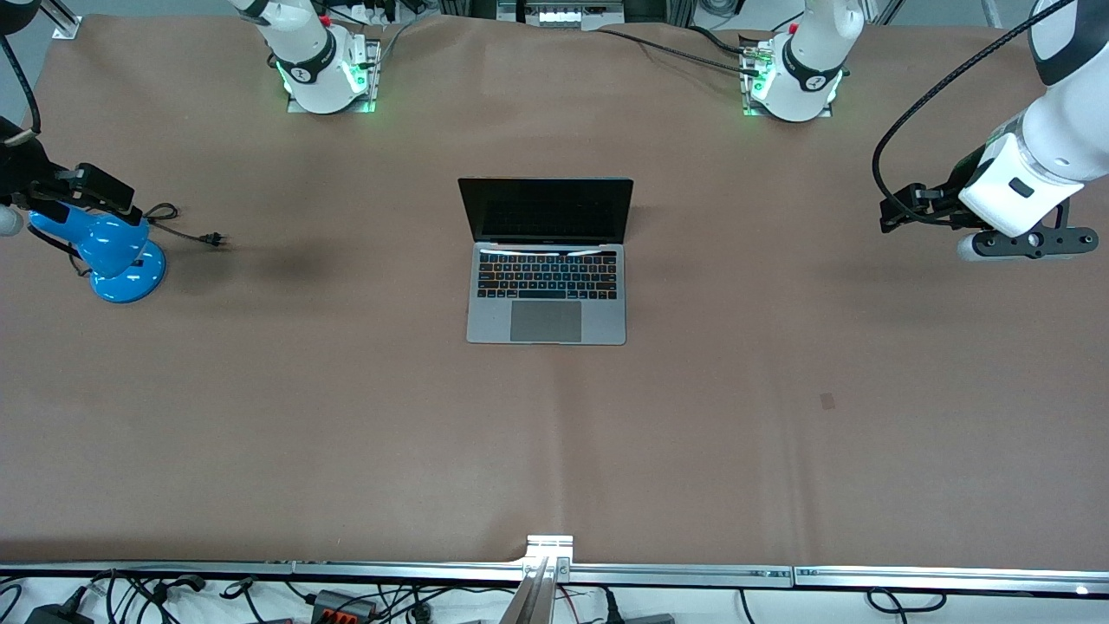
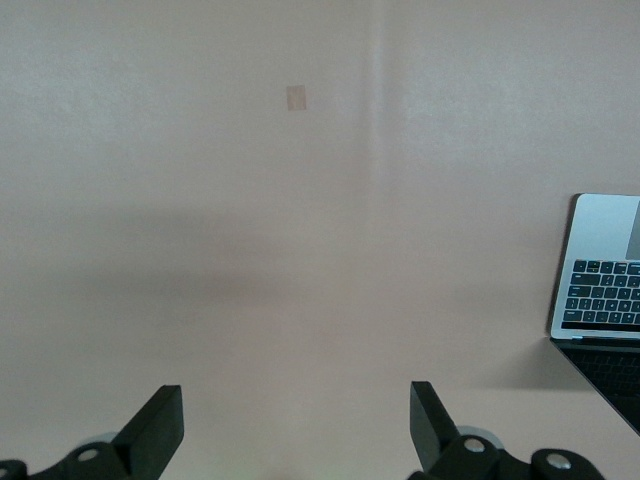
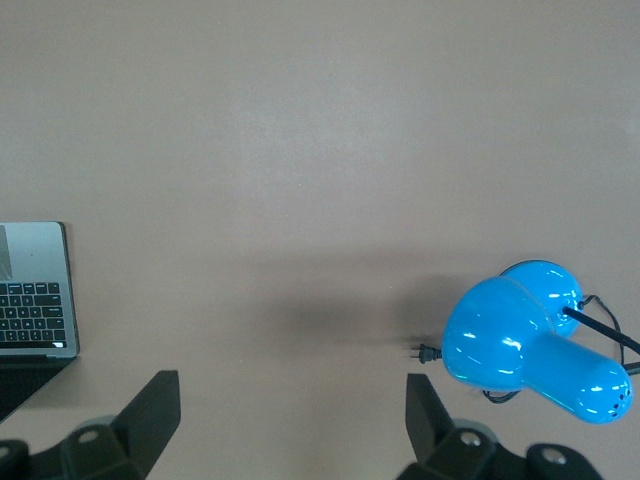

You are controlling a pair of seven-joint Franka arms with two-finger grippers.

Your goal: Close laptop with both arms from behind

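A: Table (image 1: 346,433), brown covering, takes up nearly the whole front view. Cables and a metal rail (image 1: 554,574) along its near edge.

B: Arms?

A: Left arm (image 1: 1053,130) comes in at its own end of the table, upper part cut off by the frame. Right arm (image 1: 13,165) mostly out of frame; only a dark wrist shows.

B: Laptop?

A: Laptop (image 1: 547,286) sits mid-table, lid up, screen dark and facing the front camera, keys and trackpad plain to see. Each wrist view catches only one corner of it.

B: Pincers?

A: Left gripper (image 2: 295,425) hangs over bare table toward the left arm's end, fingers (image 2: 158,425) spread wide, nothing between them. Right gripper (image 3: 292,420) is over the table toward the right arm's end, beside the lamp, fingers equally wide and holding nothing. Both are well apart from the laptop.

B: Smaller things?

A: Blue desk lamp (image 1: 117,256) under the right wrist, its cord and plug (image 1: 215,239) trailing toward the laptop. Small pale patch (image 1: 827,400) on the covering.
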